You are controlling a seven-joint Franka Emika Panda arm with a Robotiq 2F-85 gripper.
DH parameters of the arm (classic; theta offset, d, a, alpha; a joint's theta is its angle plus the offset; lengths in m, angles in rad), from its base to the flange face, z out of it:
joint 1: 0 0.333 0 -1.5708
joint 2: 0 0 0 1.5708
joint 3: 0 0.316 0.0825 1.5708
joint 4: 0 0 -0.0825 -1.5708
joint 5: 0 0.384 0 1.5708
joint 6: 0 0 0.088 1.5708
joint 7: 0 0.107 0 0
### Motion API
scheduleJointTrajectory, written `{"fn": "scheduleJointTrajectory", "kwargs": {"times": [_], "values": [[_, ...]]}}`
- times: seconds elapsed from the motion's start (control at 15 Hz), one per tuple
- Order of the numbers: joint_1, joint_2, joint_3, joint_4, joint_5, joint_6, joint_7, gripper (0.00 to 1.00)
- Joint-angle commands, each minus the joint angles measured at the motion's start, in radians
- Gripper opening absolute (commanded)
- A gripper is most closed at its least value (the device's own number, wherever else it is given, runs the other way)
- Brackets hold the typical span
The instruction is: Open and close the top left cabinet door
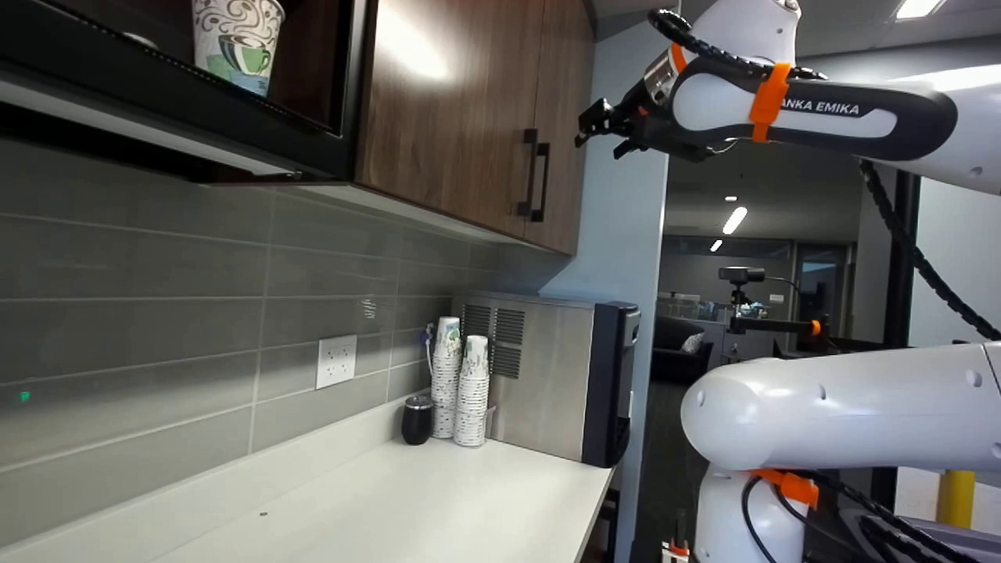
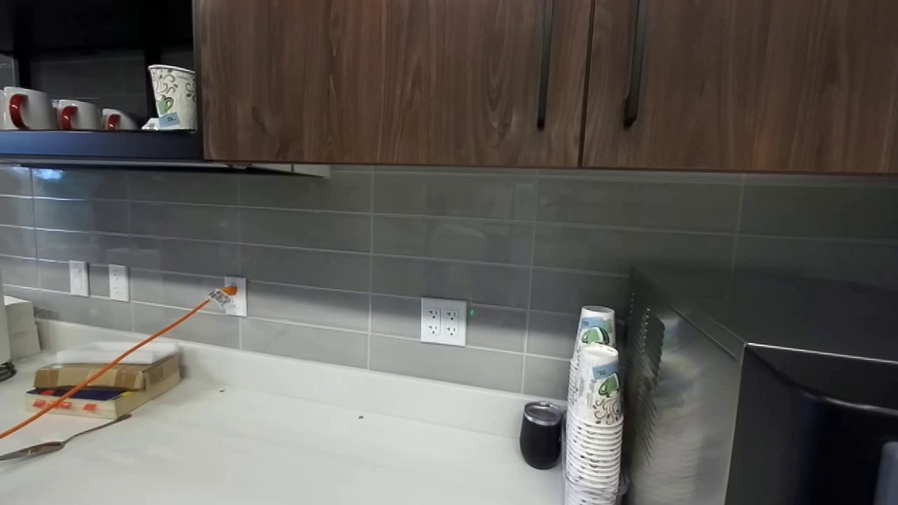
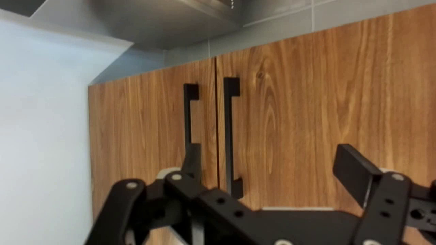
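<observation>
Hovering black two-finger gripper (image 3: 272,160): spread wide — zip in it
Flat brown wood-grain top-left cabinet door (image 2: 386,77): closed, yep

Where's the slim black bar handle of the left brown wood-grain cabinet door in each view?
In an exterior view: black bar handle, upper half, just right of centre, leftmost of two.
In an exterior view: handle, cut by top edge, right of centre, leftmost of two.
Wrist view, upside down: handle, near centre, rightmost of two.
Shared landmark: the thin dark door seam beside it.
</observation>
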Motion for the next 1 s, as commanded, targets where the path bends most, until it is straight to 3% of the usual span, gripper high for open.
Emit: {"fn": "scheduleJointTrajectory", "kwargs": {"times": [0.0,0.4,0.67,0.87,0.93], "values": [[-0.154,0.146,-0.013,0.075,-0.067,0.173,0.017,1.00],[-0.311,0.319,-0.006,0.134,-0.076,0.423,0.038,1.00],[-0.531,0.438,0.098,0.191,-0.021,0.501,0.033,1.00],[-0.618,0.510,0.174,0.230,0.018,0.503,0.013,1.00],[-0.618,0.531,0.189,0.239,0.030,0.503,0.001,1.00]]}}
